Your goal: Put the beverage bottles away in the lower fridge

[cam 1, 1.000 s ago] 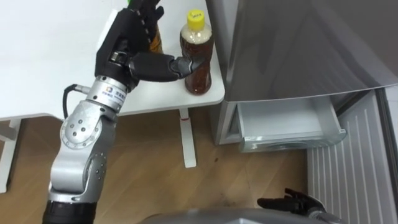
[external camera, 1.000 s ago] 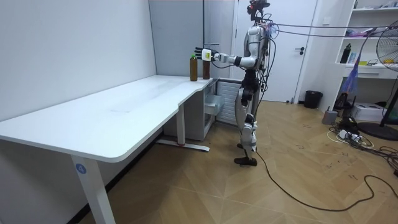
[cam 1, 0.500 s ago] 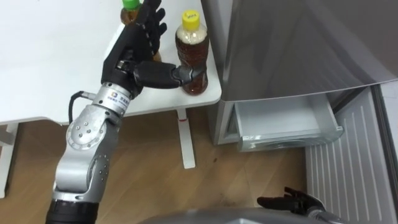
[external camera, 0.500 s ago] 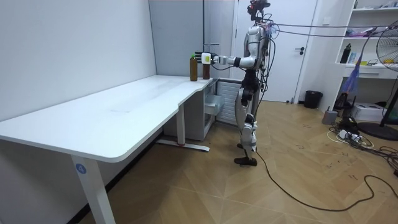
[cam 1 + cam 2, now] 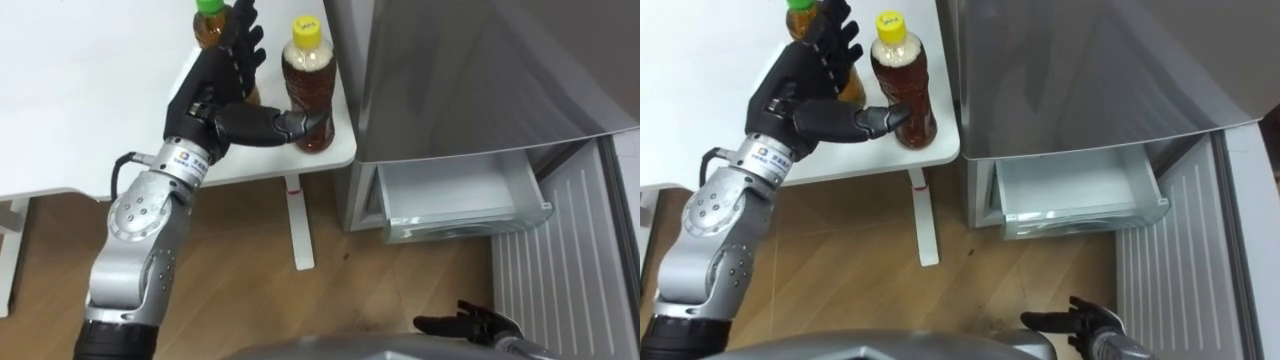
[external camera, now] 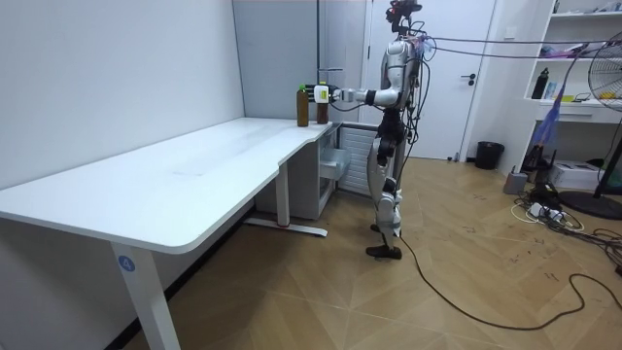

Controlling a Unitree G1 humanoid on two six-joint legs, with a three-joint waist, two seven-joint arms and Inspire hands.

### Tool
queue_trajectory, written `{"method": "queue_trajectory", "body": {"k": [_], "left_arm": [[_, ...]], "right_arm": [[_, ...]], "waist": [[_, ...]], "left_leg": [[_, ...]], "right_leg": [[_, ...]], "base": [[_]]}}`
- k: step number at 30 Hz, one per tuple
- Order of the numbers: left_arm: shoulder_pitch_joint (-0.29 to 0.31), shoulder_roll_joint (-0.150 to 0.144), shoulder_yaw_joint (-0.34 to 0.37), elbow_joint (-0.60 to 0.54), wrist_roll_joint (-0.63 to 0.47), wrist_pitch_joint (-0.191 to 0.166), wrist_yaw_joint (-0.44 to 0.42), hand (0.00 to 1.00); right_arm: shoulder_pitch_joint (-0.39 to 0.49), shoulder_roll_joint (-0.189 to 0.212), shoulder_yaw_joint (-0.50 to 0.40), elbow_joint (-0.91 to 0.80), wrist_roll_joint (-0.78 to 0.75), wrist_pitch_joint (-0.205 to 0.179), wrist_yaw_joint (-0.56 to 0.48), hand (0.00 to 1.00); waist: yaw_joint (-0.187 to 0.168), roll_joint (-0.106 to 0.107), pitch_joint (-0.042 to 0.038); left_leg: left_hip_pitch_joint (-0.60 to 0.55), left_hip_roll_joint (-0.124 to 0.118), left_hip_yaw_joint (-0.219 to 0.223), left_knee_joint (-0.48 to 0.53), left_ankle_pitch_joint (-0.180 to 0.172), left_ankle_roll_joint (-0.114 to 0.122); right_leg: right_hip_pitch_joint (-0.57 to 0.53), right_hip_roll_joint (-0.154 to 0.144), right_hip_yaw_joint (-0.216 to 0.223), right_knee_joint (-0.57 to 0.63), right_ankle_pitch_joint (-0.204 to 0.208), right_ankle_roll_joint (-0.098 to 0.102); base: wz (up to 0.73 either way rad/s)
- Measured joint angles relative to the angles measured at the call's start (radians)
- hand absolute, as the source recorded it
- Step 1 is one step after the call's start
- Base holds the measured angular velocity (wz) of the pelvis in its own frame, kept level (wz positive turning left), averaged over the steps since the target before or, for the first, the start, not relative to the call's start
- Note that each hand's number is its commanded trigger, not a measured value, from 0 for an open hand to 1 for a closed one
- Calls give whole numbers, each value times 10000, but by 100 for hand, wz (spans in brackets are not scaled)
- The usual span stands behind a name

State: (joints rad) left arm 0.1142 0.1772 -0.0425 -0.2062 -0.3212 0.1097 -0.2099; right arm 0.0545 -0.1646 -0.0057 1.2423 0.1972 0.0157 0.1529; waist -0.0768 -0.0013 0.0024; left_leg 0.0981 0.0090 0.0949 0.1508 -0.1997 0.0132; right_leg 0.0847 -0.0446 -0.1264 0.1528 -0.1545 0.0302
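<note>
A yellow-capped bottle of brown drink (image 5: 308,88) stands upright at the corner of the white table (image 5: 80,100). A green-capped bottle (image 5: 209,22) stands just behind and to its left, partly hidden by my left hand (image 5: 213,92). That hand is open beside the yellow-capped bottle, fingers straight and pointing away, thumb lying across the bottle's lower front. My right hand (image 5: 468,324) hangs low at the bottom edge, fingers relaxed, holding nothing. The lower fridge drawer (image 5: 455,200) is pulled out. In the room view I stand at the table's far end, left arm stretched to the bottles (image 6: 321,101).
The grey fridge (image 5: 480,70) rises right beside the table corner. Its ribbed lower door (image 5: 560,260) stands swung out at the right. A white table leg (image 5: 300,225) stands on the wooden floor (image 5: 250,290) between me and the fridge.
My left hand has come slightly lower and closer beside the yellow-capped bottle. The eye view has shifted, so the green cap now shows. The right hand has not moved.
</note>
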Motion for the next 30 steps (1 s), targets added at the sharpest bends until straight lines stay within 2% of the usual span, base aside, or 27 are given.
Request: {"method": "queue_trajectory", "body": {"k": [9, 15, 30], "left_arm": [[-159, -2, -7, 20, -9, 73, 9, 0], [-695, -4, -17, 548, -9, 154, 23, 0], [-741, 1, -16, 726, -5, 171, 34, 0]], "right_arm": [[-8, -8, 35, -19, -27, 33, -122, 0], [-15, -12, 54, -26, -25, 74, -223, 0], [-55, -9, 53, -132, -74, 79, -308, 0]], "waist": [[-15, 48, 18], [-25, 75, 33], [-115, 46, 92]], "left_leg": [[15, -3, 4, 20, 0, 0], [18, -2, 9, 32, 0, 0], [-5, 9, 85, 5, -3, -1]], "right_leg": [[-12, 3, 45, 1, 1, -2], [-1, 10, 113, 4, 6, -9], [-25, 20, 152, -3, 5, -9]], "base": [[0], [-1], [0]]}}
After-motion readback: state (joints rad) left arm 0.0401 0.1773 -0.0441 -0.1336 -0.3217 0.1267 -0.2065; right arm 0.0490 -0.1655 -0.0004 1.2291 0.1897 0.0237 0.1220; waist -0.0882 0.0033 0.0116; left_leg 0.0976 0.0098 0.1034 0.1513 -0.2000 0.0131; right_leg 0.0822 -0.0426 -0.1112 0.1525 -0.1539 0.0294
